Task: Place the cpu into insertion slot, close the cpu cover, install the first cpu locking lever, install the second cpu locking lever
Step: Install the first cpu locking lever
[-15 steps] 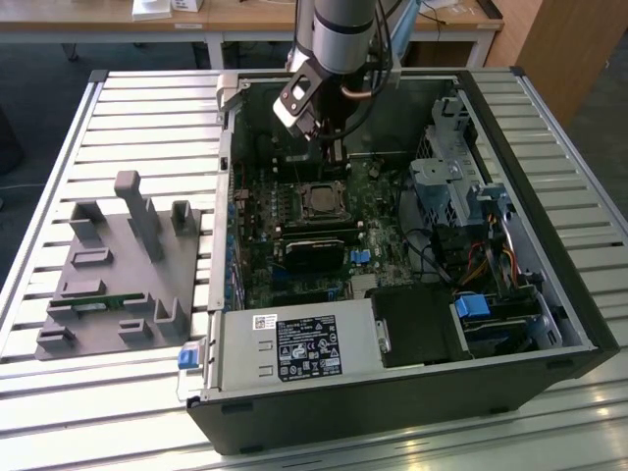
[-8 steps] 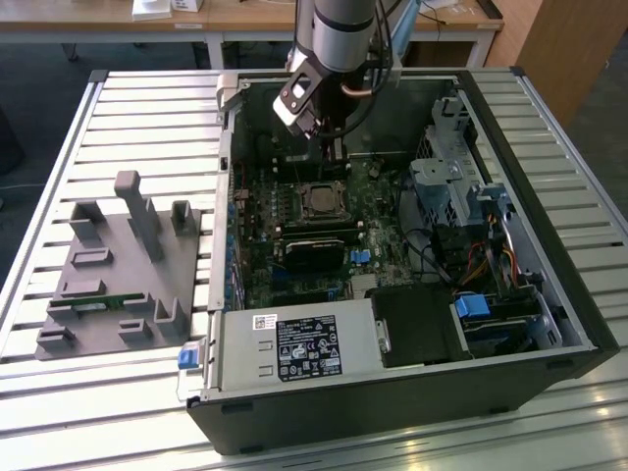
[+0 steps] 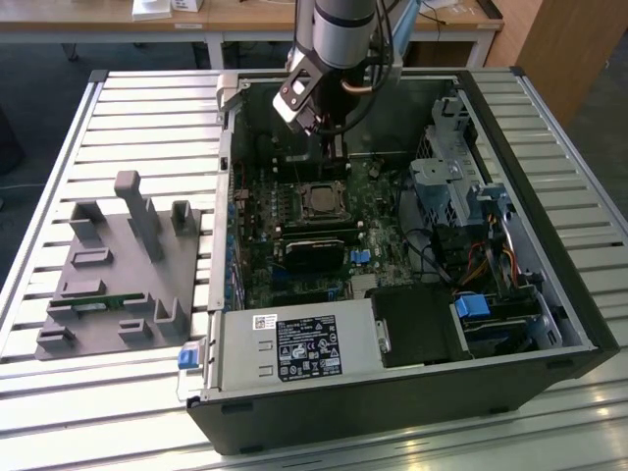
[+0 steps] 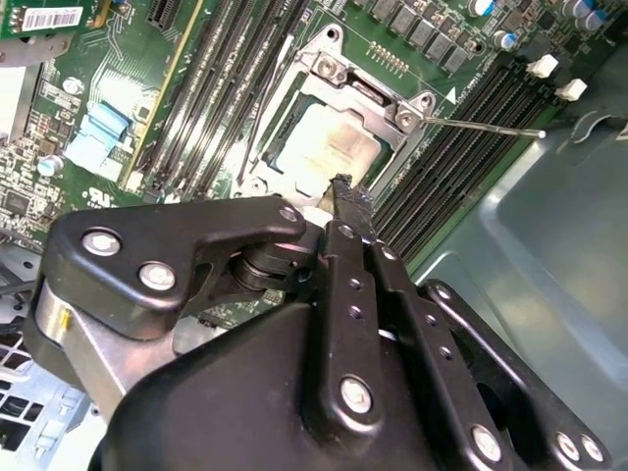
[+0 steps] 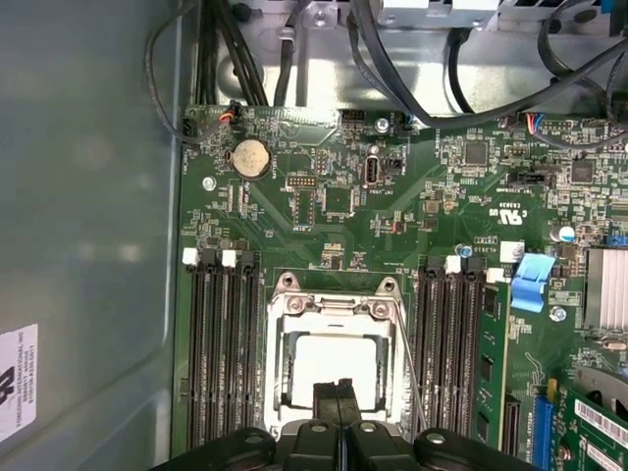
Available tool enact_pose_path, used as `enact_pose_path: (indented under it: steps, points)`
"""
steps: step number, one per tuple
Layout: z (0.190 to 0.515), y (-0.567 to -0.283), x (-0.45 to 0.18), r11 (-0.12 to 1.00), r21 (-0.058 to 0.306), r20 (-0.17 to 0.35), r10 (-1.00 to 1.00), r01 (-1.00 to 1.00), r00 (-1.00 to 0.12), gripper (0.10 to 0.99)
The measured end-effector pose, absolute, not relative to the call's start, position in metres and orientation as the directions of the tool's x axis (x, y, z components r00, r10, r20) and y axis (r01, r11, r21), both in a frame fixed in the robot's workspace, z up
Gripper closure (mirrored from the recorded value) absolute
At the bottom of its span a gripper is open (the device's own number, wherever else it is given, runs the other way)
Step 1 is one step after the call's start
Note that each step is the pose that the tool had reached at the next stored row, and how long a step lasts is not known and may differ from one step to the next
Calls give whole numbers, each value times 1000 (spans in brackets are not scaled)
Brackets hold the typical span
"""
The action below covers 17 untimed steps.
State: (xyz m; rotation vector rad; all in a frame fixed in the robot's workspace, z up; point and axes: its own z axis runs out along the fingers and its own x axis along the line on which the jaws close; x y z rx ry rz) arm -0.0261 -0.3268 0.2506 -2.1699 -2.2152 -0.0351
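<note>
pincer (image 5: 334,391): tips pressed together, nothing pinched | cpu (image 5: 334,355): seated in insertion slot (image 3: 300,196), right under the tips | cpu cover (image 5: 334,306): down over it | locking lever (image 5: 406,358): thin rod just beside the tips, long axis along the socket's edge, looks unlatched

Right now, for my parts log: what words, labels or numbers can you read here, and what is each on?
On the power supply, a black label: too small to read.
Beside it, a white barcode sticker: too small.
On the case wall, a white sticker: blurred.
On the green card, a barcode sticker: too small.
On the motherboard, white print: blurred.
Nothing can be quoted.
</note>
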Motion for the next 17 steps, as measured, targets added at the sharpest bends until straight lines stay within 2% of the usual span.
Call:
enact_pose_path:
  steps: [10, 17]
  points:
    - [256, -327, -26, 24, -12, 45, 999, 1000, -24, 980]
    - [256, -327, -26, 81, -12, 45, 996, 997, -80, 980]
